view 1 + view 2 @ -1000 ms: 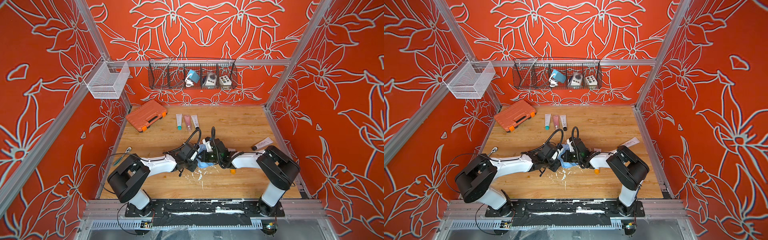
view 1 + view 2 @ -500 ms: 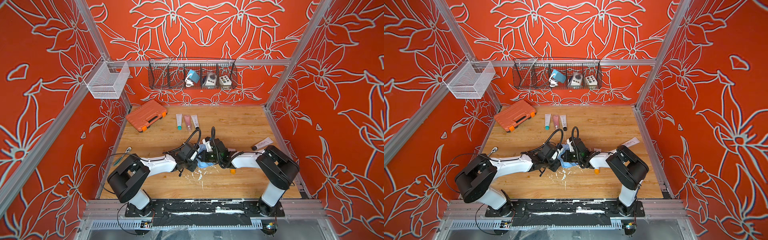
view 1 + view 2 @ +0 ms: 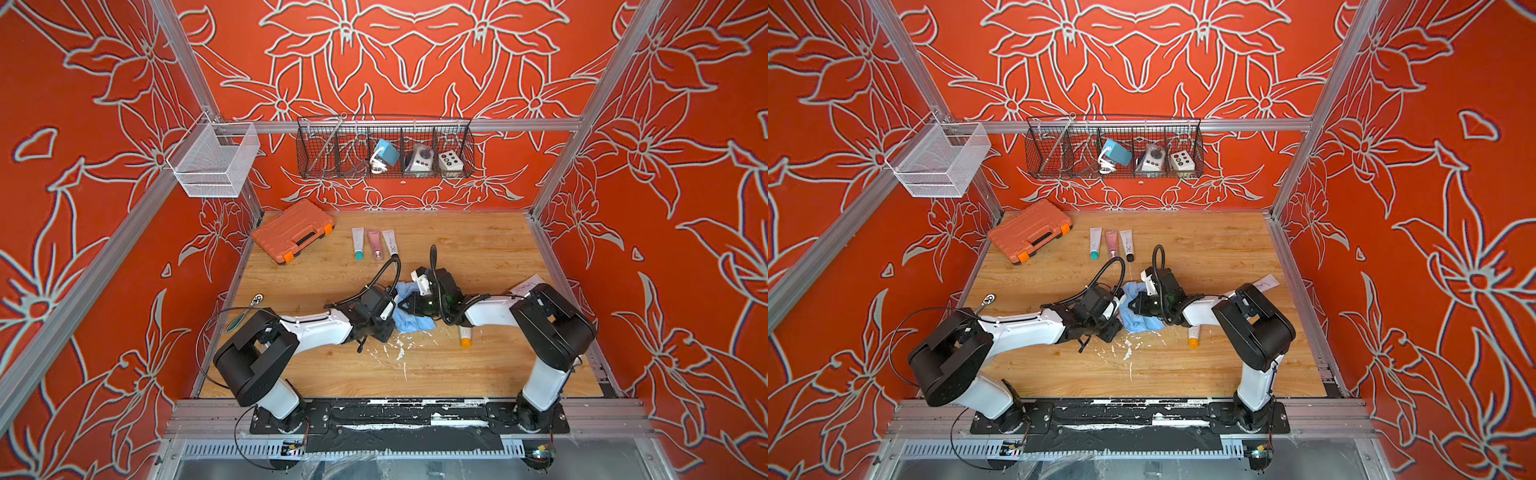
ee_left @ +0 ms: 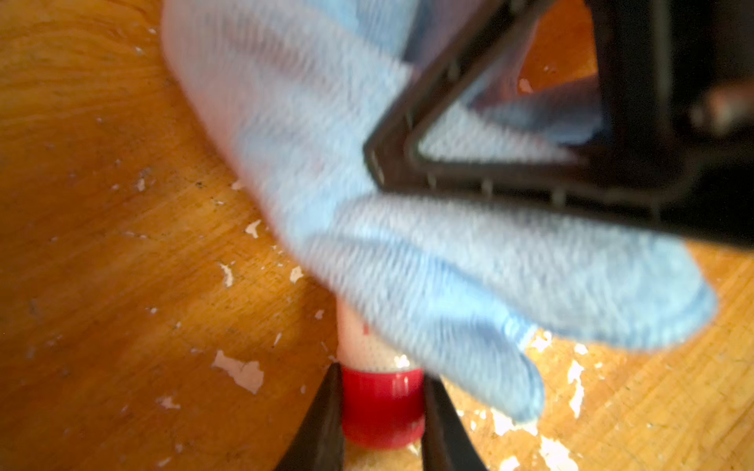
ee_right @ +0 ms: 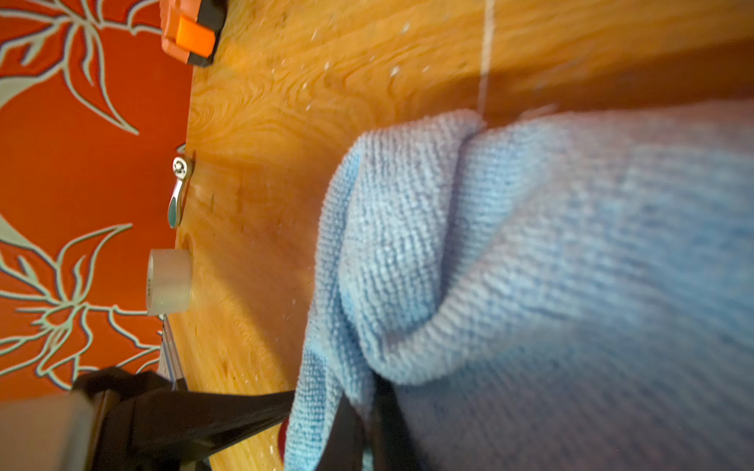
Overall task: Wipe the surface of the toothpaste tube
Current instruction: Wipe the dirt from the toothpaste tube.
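Note:
The toothpaste tube (image 4: pixel 361 340) is white with a red cap (image 4: pixel 381 407) and lies on the wooden table. My left gripper (image 4: pixel 381 373) is shut on the cap, one finger on each side. A blue cloth (image 4: pixel 408 253) is draped over most of the tube's body, so little of the tube shows. My right gripper (image 5: pixel 365 403) is shut on a fold of the cloth (image 5: pixel 530 265) and presses it onto the tube. In both top views the two grippers meet mid-table at the cloth (image 3: pixel 409 322) (image 3: pixel 1138 322), and the tube is hidden there.
Three tubes (image 3: pixel 375 243) lie in a row at the back next to an orange tool case (image 3: pixel 293 230). An orange-capped tube (image 3: pixel 465 336) lies under the right arm. A ratchet (image 3: pixel 245 311) and a tape roll (image 5: pixel 169 281) sit at the left edge. White flakes (image 3: pixel 399 349) litter the wood.

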Tool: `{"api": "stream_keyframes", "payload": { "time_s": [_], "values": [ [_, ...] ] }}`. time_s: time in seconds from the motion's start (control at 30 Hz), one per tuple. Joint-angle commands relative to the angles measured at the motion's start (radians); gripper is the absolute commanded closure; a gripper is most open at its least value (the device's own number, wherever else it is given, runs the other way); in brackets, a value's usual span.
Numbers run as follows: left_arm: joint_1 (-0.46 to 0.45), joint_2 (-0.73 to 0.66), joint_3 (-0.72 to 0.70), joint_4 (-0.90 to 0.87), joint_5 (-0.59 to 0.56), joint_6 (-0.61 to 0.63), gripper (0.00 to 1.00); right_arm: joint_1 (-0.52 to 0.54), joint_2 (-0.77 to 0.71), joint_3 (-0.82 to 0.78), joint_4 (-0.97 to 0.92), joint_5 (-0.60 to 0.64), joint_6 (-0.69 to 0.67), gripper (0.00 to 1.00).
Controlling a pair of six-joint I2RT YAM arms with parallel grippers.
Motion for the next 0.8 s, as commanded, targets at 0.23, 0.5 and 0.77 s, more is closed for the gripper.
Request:
{"api": "stream_keyframes", "payload": {
  "time_s": [0.23, 0.5, 0.77],
  "values": [
    [0.016, -0.030, -0.003, 0.010, -0.037, -0.004, 0.85, -0.105, 0.080, 0.039, -0.264, 0.080, -0.101, 1.00],
    [0.016, -0.031, -0.002, 0.008, -0.036, -0.004, 0.85, -0.130, 0.074, 0.098, -0.331, 0.076, -0.144, 1.00],
    [0.016, -0.030, 0.000, 0.008, -0.039, -0.004, 0.85, -0.093, 0.073, 0.093, -0.315, 0.058, -0.136, 1.00]
  ]
}}
